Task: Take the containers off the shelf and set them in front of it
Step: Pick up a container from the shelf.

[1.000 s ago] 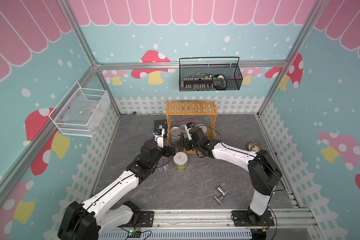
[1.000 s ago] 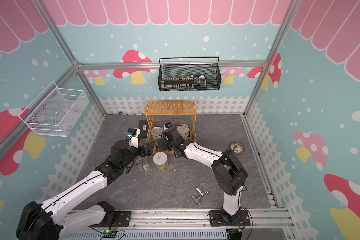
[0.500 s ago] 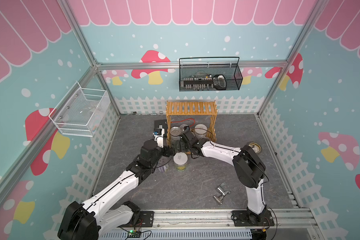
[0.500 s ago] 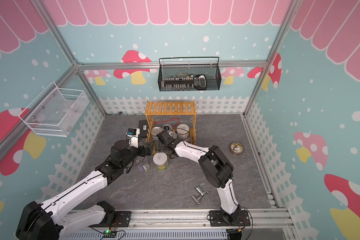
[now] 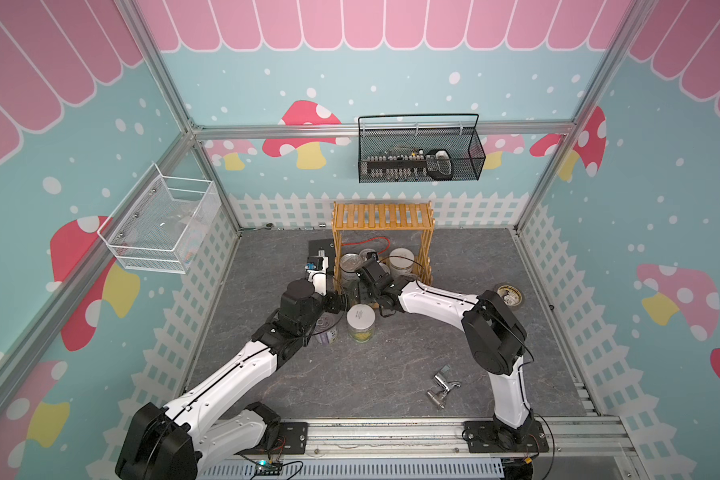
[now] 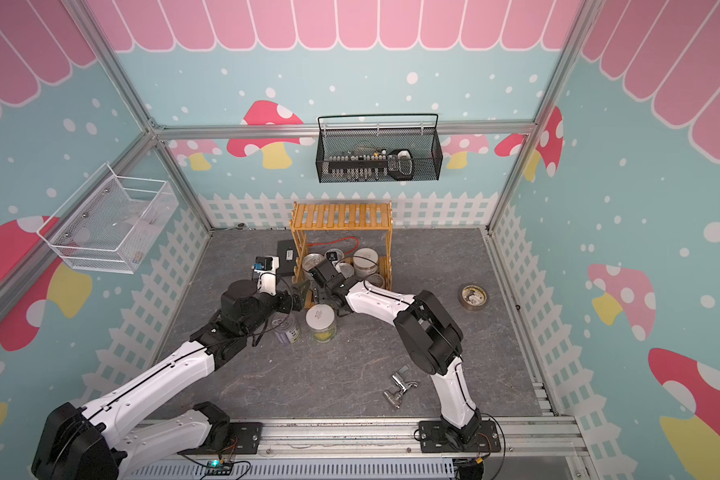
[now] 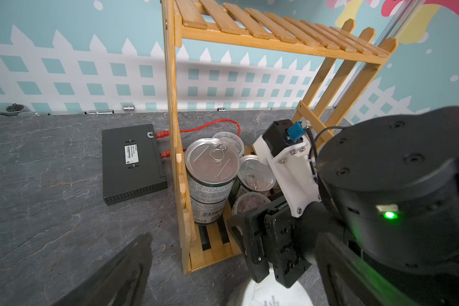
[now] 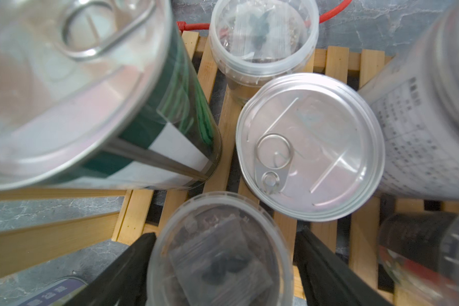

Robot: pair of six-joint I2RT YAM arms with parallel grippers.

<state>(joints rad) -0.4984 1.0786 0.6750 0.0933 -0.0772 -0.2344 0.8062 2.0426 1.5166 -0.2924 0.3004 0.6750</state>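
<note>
The wooden shelf [image 5: 383, 216] [image 7: 249, 31] holds several containers on its lower tier: a tall pull-tab tin [image 7: 212, 169] [image 8: 64, 92], a short tin [image 8: 310, 145], a white-lidded canister [image 5: 400, 259] and clear cups. My right gripper [image 8: 220, 265] [image 5: 360, 291] is open at the shelf's front. Its fingers [image 8: 122, 275] stand either side of a clear cup [image 8: 220, 254], close against it. On the floor in front stand the white-lidded jar [image 5: 361, 322] [image 6: 321, 322] and the purple-labelled tin [image 5: 327, 330]. My left gripper [image 7: 235, 238] [image 5: 337, 301] hangs open above them, holding nothing.
A black network switch [image 7: 133, 161] with red cables lies left of the shelf. A tape roll [image 5: 509, 294] sits at the right, and a chrome faucet [image 5: 441, 386] lies near the front. A black basket [image 5: 420, 160] and a white basket [image 5: 163, 224] hang on the walls.
My right gripper has tilted and come down at the shelf front to the cup, and its jaws have narrowed somewhat. The left arm has not moved.
</note>
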